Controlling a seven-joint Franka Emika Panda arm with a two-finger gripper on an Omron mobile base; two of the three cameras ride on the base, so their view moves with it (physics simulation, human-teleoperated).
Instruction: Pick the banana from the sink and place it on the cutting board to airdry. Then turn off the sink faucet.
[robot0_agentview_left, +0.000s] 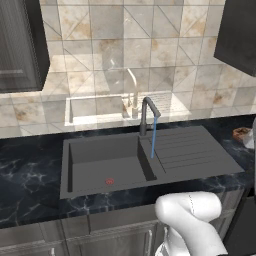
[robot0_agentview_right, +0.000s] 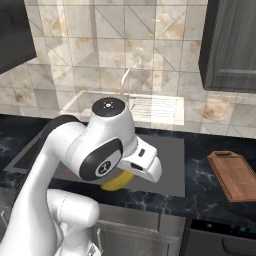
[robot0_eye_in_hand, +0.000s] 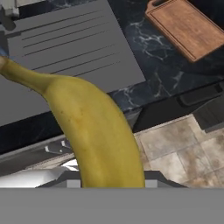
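Gripper (robot0_eye_in_hand: 112, 186): clenched on the banana (robot0_eye_in_hand: 94, 127), which is held clear of the sink (robot0_agentview_left: 105, 155) and runs lengthwise away from the jaws. Sink: dark basin with ribbed drainboard; nothing but a red drain ring is seen inside. Cutting board (robot0_agentview_right: 233, 175): brown wood, flat on the counter well to the arm's right, beyond the drainboard; the carry is judged to run that way. Sink faucet (robot0_agentview_left: 147, 115): water seen running.
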